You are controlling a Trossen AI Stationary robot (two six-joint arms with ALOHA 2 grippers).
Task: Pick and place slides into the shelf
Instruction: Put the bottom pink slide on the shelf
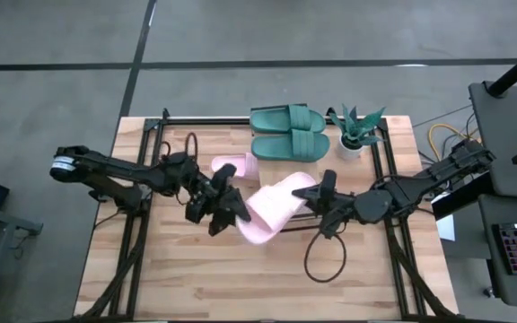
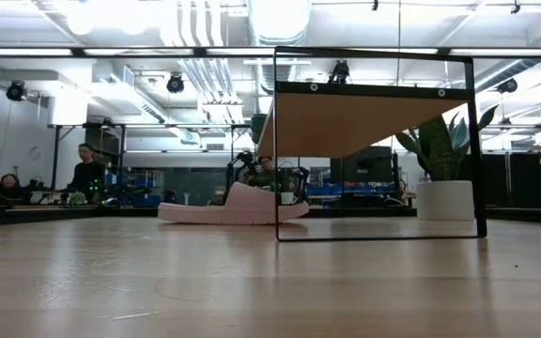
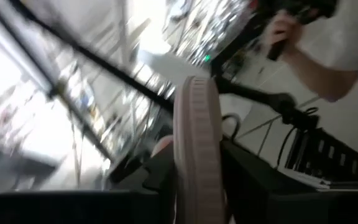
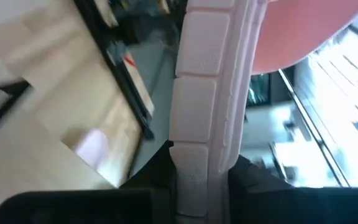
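Observation:
Two teal slides lie side by side on the shelf at the table's far side. One pink slide rests sole-down on the table and shows again as the pink slide in the low view. The other pink slide hangs over the table's middle between both grippers. My left gripper is at the end nearer the left edge. My right gripper is at the end nearer the right edge. My left gripper pinches the held slide's sole between its two fingers, coming about level from the table's left. The sole's edge faces the wrist camera and runs away from the fingers. The slide is clear of the table. My right gripper pinches the sole's other end between its two fingers, coming about level from the table's right. The ridged edge of the sole runs straight away from the fingers. The slide is lifted clear, spanning between the two grippers.
A potted plant stands just right of the shelf. A black cable loop hangs from the right arm. Black frame rails run along both sides of the table. People are in the room beyond.

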